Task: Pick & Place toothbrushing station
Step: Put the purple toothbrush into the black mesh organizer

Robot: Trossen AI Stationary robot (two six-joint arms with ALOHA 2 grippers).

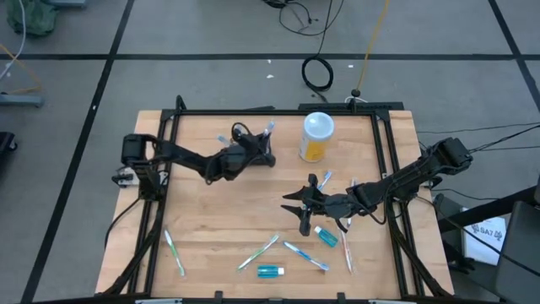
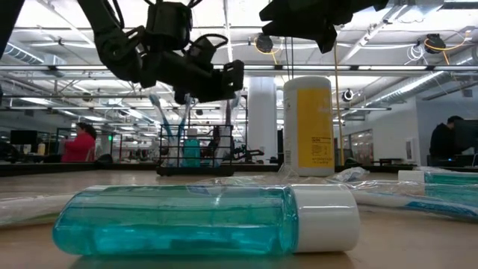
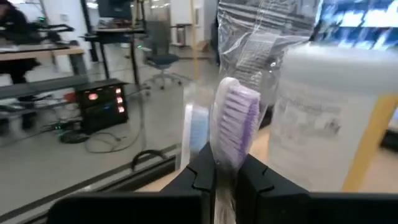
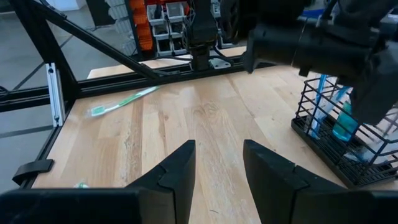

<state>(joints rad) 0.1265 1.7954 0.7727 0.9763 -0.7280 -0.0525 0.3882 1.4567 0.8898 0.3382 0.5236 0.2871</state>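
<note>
Wooden table (image 1: pixel 219 224) | high: toothbrushing station (image 1: pixel 256 145) at 11 o'clock, left gripper (image 1: pixel 246 150) over it | left wrist: fingers clenched on purple toothbrush (image 3: pixel 236 124) | right wrist: right gripper (image 4: pixel 217 165) released, empty, station at 3 o'clock.

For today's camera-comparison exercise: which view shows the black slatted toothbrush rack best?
The low view: the toothbrushing station stands side-on, its slats and the brushes inside clear. The right wrist view shows one end of it, cut off by the frame. The high view mostly hides it under the left gripper. The left wrist view shows none.
</note>
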